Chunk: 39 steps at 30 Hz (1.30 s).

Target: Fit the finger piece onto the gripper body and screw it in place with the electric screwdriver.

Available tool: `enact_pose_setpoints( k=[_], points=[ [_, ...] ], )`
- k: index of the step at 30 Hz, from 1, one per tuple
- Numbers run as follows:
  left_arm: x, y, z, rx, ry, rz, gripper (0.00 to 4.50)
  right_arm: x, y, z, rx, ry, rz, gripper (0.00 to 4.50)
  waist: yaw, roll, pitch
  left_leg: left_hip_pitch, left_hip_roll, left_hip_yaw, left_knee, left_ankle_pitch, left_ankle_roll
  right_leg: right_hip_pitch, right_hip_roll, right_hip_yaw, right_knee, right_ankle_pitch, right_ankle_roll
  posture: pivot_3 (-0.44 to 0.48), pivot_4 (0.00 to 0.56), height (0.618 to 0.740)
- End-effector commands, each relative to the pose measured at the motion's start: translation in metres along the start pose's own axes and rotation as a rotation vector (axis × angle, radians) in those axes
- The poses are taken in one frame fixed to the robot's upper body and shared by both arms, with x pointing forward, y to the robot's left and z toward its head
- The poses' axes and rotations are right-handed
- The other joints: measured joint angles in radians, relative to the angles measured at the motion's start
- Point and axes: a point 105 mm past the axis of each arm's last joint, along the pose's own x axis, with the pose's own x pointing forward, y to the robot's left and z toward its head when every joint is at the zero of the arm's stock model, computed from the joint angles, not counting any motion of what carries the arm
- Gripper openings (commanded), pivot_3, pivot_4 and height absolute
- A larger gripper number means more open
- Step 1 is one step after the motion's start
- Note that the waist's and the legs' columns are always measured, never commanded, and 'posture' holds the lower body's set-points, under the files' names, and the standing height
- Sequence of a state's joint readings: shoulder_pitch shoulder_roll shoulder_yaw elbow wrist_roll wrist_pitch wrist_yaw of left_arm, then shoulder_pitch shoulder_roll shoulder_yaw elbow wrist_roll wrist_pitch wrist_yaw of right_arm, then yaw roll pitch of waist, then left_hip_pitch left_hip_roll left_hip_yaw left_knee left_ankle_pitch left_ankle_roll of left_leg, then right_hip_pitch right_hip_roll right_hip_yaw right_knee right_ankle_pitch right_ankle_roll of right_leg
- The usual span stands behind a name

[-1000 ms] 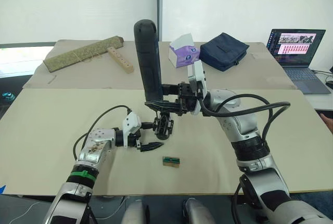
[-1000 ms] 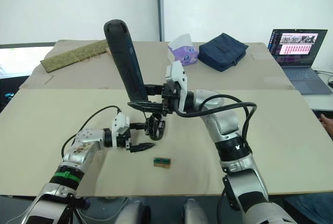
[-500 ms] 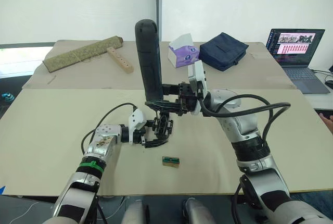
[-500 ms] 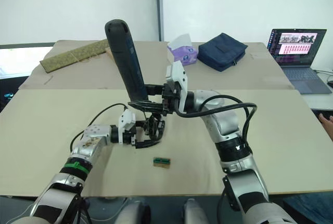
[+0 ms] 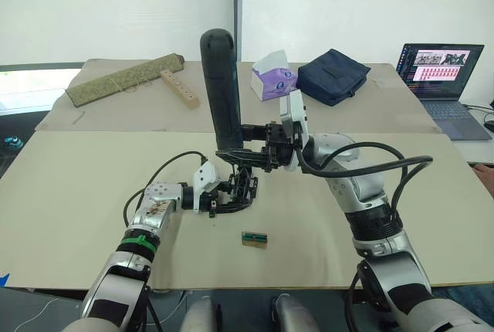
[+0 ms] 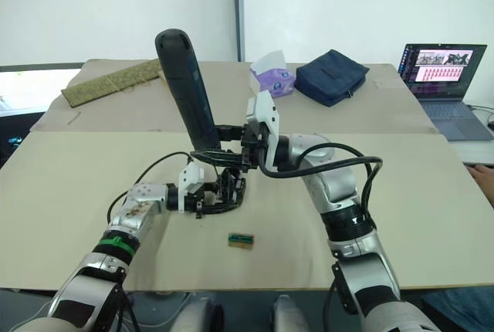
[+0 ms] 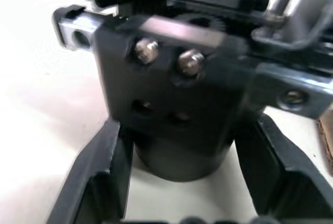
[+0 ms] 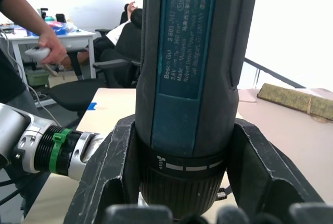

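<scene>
The gripper body (image 5: 244,187) sits mid-table (image 5: 69,185), its round base bracketed by the left gripper (image 7: 179,182) — fingers spread either side, apparently steadying it. Directly above, the right gripper (image 8: 183,182) clamps the electric screwdriver (image 5: 220,89) upright, bit down — likely aligned for driving a screw.

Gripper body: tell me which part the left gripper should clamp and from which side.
Clamp the chunky round base of the gripper body, coming in level with the table from the robot's left. The left gripper already has a finger on each side of that base. The screwdriver, held by the right gripper, stands above, so keep the top free.
</scene>
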<state>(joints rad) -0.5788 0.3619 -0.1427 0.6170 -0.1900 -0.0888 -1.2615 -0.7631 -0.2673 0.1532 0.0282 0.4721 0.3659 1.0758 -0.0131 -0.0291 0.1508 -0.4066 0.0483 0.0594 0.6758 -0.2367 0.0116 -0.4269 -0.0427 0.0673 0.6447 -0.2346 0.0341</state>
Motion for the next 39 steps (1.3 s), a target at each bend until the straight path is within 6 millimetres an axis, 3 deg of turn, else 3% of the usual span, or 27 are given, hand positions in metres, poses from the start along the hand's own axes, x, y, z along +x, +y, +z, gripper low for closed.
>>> enact_pose_setpoints(
  k=[1,10,22,26,33,37,39],
  points=[
    [0.005,-0.003,-0.002,0.003,0.011,-0.024,2.30,-0.001,0.002,-0.005,-0.015,0.018,0.000,1.92,0.000,0.000,0.000,0.000,0.000,0.000,0.000,0.000,0.000,0.000,0.000,0.000,0.000,0.000,0.000,0.000,0.150,0.740],
    [0.006,-0.005,-0.004,0.009,0.021,-0.023,2.30,-0.004,0.005,-0.025,0.025,0.062,-0.021,1.92,0.000,0.000,0.000,0.002,0.000,0.000,0.000,0.000,0.000,0.002,0.000,0.000,0.000,0.000,0.000,0.000,0.150,0.740],
    [0.007,-0.005,-0.010,0.024,0.070,-0.029,2.30,-0.012,0.011,-0.067,0.107,0.173,-0.040,1.92,0.001,-0.001,-0.014,0.004,0.000,0.000,0.000,0.000,0.000,0.005,0.000,-0.001,-0.001,0.000,0.000,0.000,0.150,0.740],
    [0.007,-0.005,-0.010,0.021,0.071,-0.024,2.30,-0.011,0.012,-0.070,0.114,0.170,-0.037,1.92,0.001,0.000,-0.016,0.006,0.000,0.000,-0.001,0.000,0.001,0.006,0.000,-0.001,-0.002,0.000,0.000,0.000,0.150,0.740],
    [0.005,-0.004,-0.011,0.018,0.076,-0.016,2.30,-0.010,0.010,-0.058,0.087,0.113,-0.034,1.92,0.000,0.000,-0.017,0.006,0.000,0.000,-0.001,0.000,0.001,0.006,0.000,-0.001,-0.002,0.000,0.000,0.000,0.150,0.740],
    [0.004,-0.004,-0.013,0.013,0.082,-0.014,2.30,-0.008,0.005,-0.034,0.046,0.032,-0.024,1.92,0.000,0.000,-0.017,0.006,0.000,0.000,-0.001,0.000,0.001,0.006,0.000,-0.001,-0.002,0.000,0.000,0.000,0.150,0.740],
    [0.005,-0.004,-0.015,0.003,0.092,-0.011,2.30,-0.006,0.005,-0.010,0.006,-0.061,0.002,1.92,0.000,0.000,-0.017,0.006,0.000,0.000,-0.001,0.000,0.001,0.006,0.000,-0.001,-0.002,0.000,0.000,0.000,0.150,0.740]
  ],
)
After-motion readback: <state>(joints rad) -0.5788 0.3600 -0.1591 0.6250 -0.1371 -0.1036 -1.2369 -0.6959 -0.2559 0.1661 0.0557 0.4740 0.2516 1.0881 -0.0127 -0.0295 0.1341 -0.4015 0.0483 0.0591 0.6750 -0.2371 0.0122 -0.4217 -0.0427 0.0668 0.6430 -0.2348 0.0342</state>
